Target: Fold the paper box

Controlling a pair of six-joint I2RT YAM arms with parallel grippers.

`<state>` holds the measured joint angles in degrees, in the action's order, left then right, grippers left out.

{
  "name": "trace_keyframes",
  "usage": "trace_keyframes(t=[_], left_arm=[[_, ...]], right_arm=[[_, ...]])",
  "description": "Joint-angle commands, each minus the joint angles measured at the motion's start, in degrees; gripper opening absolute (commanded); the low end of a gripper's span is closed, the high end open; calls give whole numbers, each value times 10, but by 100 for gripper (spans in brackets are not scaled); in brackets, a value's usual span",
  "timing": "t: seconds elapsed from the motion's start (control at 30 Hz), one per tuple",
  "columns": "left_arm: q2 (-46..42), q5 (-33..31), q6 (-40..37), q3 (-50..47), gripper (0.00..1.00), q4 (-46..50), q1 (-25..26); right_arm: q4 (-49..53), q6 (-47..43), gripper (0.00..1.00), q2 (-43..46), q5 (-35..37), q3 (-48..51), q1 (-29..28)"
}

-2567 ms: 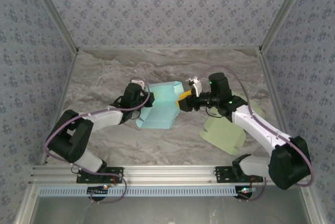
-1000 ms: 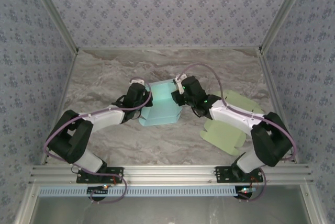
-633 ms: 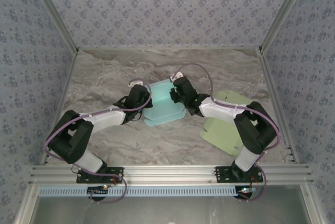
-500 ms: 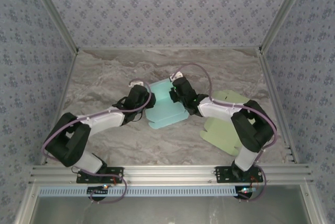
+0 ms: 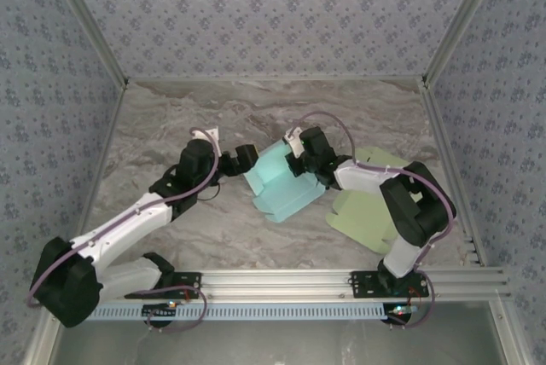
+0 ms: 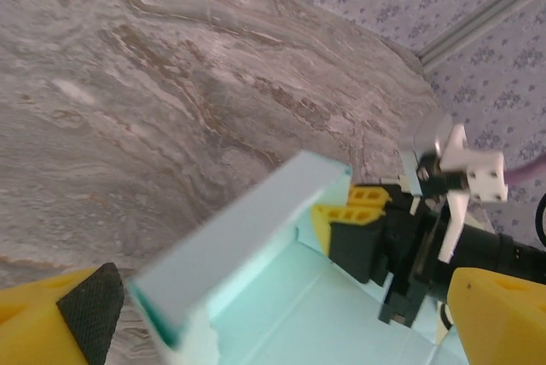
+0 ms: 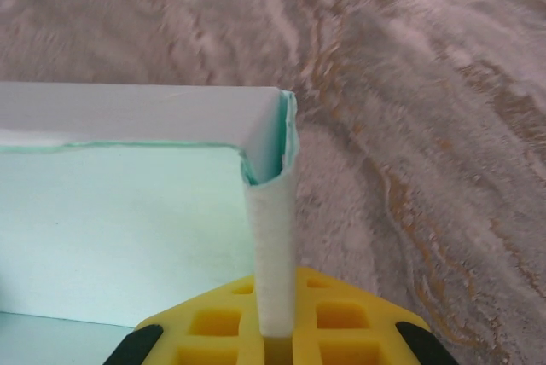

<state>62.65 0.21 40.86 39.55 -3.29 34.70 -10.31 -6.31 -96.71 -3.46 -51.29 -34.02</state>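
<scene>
We judge the fold to be somewhere past its middle: the teal paper box (image 5: 286,184) sits near the centre of the marble table (image 5: 171,126), and on the right wrist view two of its walls stand upright and meet in a crisp corner (image 7: 271,139), one of them doubled over along its top edge. The near end, as the overhead view gives it, looks lower and notched rather than closed, so we reckon at least that side is left to raise and tuck, though we cannot tell how the far walls lock. The right gripper (image 5: 300,162) is clenched on the upright wall at the box's right-hand far corner, pinching the paper between its yellow fingers (image 7: 213,324). The left gripper (image 5: 245,159) hangs just beside the box's left corner with its jaws spread wide, grasping nothing. Inside the box we see only bare teal floor. A flat pale green sheet (image 5: 368,211) lies beside it, to the right
</scene>
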Motion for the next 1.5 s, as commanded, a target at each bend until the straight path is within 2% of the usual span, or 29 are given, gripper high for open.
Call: trace_keyframes(t=[0.0,0.13,0.3,0.37,0.47,0.8,0.97,1.07,1.33,1.47], left_arm=[[-10,0,-21,23,99,65,-36],[49,71,-38,35,98,53,-68],[129,165,-57,48,86,-4,-68],[145,178,-61,50,81,-20,-67],[169,193,-66,53,65,-28,-66],[228,264,-72,45,43,-48,-52],[246,262,-66,46,39,-56,-39],[256,273,-59,52,33,-60,-37],[272,290,-38,62,21,-67,-33],[278,274,-44,63,19,-55,-28]], right_arm=[[71,-115,10,35,-117,-11,2],[134,-196,11,38,-170,-33,-3],[148,-242,14,28,-203,-49,-23],[119,-248,14,19,-184,-40,-42],[68,-220,13,4,-164,-26,-62],[-118,-137,17,-23,-88,54,-94],[-196,-116,20,-47,-30,74,-106],[-222,-114,22,-61,4,73,-116],[-310,-112,25,-90,143,80,-133],[-329,-102,33,-80,104,92,-131]])
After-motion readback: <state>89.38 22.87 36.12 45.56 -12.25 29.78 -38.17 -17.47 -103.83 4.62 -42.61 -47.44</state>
